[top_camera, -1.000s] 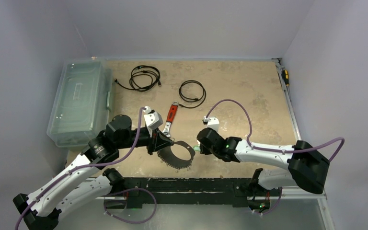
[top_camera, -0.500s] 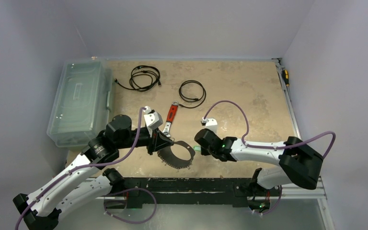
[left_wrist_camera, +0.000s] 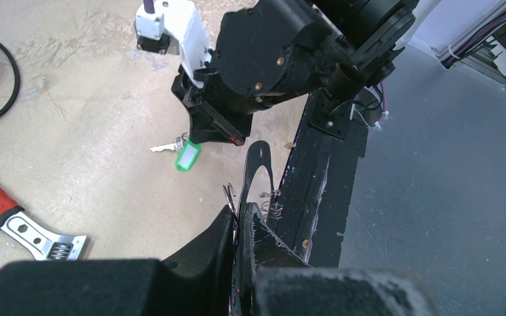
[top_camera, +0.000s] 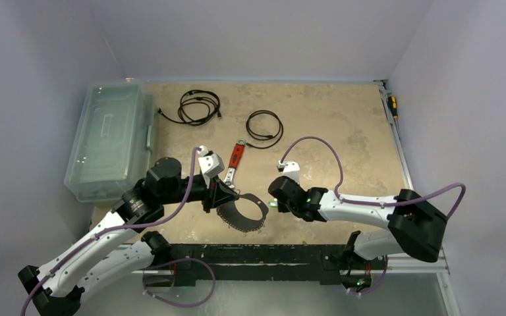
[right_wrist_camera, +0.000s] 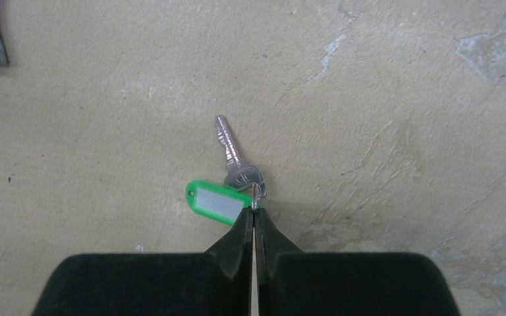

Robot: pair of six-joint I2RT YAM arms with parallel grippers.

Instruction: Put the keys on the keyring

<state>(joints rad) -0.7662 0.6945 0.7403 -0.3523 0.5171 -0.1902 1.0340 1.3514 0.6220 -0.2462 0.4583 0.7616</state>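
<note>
Pinching the keyring (left_wrist_camera: pixel 249 172) between closed fingers, the left tool (left_wrist_camera: pixel 240 220) holds the thin loop on edge so that it stands up from the fingertips. A few small silvery pieces (left_wrist_camera: pixel 271 205), too small to make out, hang off its lower part near the black front rail (left_wrist_camera: pixel 323 164). From above, the loop shows as a dark oval at the near edge of the surface (top_camera: pixel 342 131), just right of the left tool and just below the jaw end of the red-handled wrench (top_camera: pixel 232 161).

The right tool (right_wrist_camera: pixel 255 220) is squeezed fully together, with no gap between the fingertips, on the little split ring that joins the green-tagged key (right_wrist_camera: pixel 234 155) to its tag. The silver blade points away from the fingers and the green tag (right_wrist_camera: pixel 214 202) lies off to one side. Both look flat on the surface, though I cannot tell whether they are lifted at all. This key sits just right of the keyring, apart from it and not threaded on.

Farther back lie black coiled cables (top_camera: pixel 199 105), well apart from both tools, and a clear plastic bin (top_camera: pixel 109 141) stands along the left edge.
</note>
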